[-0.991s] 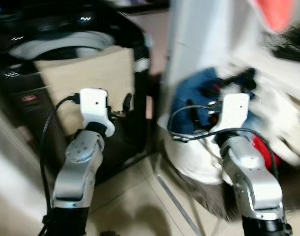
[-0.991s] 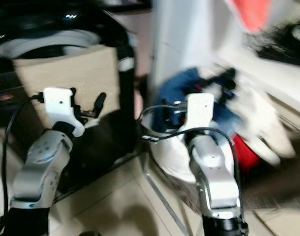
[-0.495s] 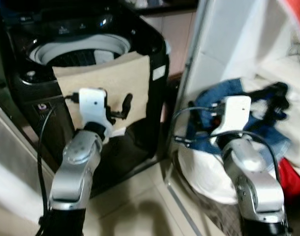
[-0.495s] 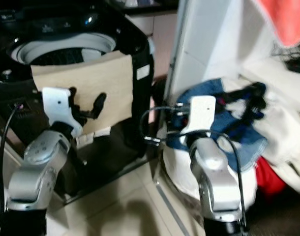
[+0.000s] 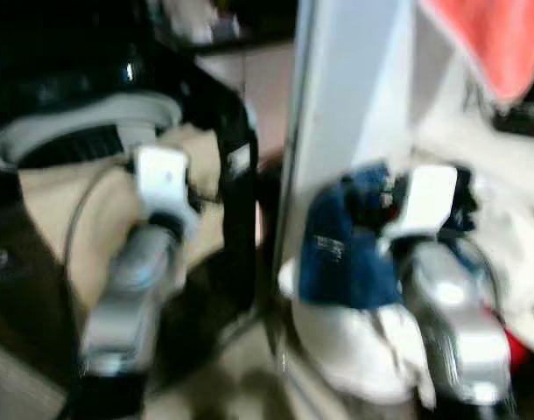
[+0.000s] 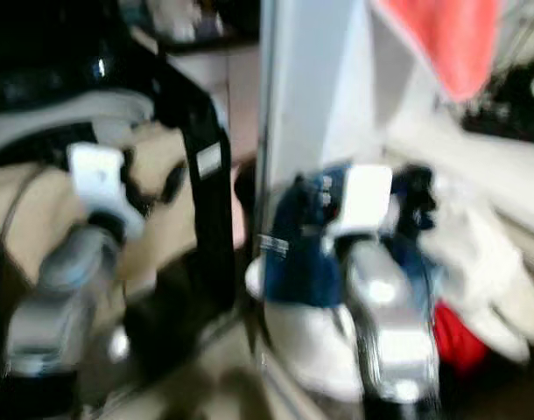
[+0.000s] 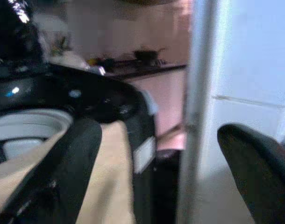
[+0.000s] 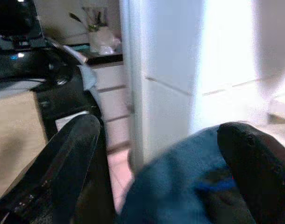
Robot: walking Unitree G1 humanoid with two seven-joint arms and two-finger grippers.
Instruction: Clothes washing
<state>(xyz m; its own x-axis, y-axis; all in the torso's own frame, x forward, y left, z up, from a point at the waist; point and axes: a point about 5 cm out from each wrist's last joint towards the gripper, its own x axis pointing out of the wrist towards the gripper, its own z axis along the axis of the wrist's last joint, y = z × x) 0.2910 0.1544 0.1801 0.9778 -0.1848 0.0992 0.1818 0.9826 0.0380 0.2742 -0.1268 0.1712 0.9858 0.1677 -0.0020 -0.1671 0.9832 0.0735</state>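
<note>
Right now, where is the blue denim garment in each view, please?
Left eye: blue denim garment right of centre, atop the white basket.
Right eye: centre.
Left wrist: absent.
Right wrist: between the right gripper's fingers.
Shared landmark: black washing machine.

One washing machine (image 5: 92, 140), one beige cloth (image 5: 48, 201), one blue garment (image 5: 346, 254), one white basket (image 5: 337, 346), two pincers
</note>
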